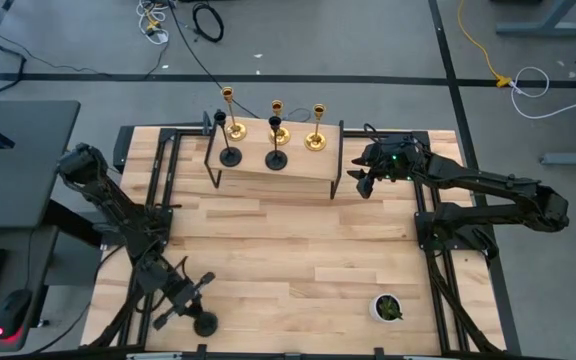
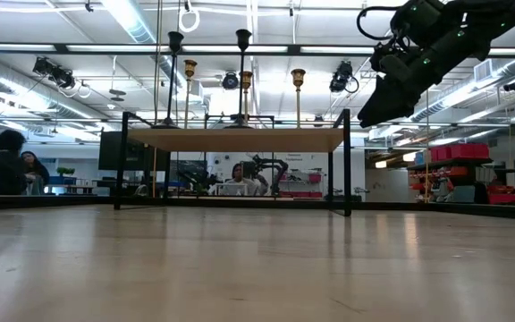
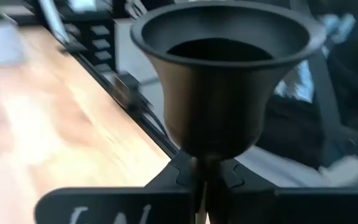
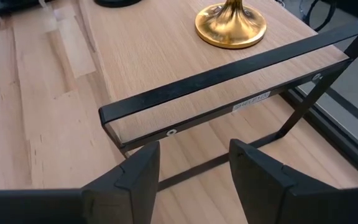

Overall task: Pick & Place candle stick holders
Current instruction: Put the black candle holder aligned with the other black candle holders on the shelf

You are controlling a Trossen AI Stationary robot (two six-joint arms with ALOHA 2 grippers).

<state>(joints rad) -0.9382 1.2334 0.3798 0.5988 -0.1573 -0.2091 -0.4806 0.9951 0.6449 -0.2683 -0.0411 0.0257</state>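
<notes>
the wooden table [image 1: 298,250] fills the high view, and across its far side stands the raised wooden shelf [image 1: 278,160] on its black metal frame [image 4: 229,68]. on that shelf, five candle stick holders: three gold ones [image 1: 276,122] in the back row, two black ones [image 1: 276,150] in front of them, all upright. over to the right arm, its gripper [image 1: 365,180] hovers just beside the shelf's right end, fingers [image 4: 135,177] spread apart with nothing between them, the frame's end bar right ahead and a gold base [image 4: 231,23] beyond it on the shelf top. down at the near left corner of the table, the left gripper [image 1: 190,302] is clamped on the thin stem of the sixth black holder [image 3: 222,81], just below its cup, which fills the left wrist view; its round base [image 1: 206,323] shows at the table's near edge. a small white pot with a green plant [image 1: 388,308] sits near the near right corner, well apart from both grippers.
</notes>
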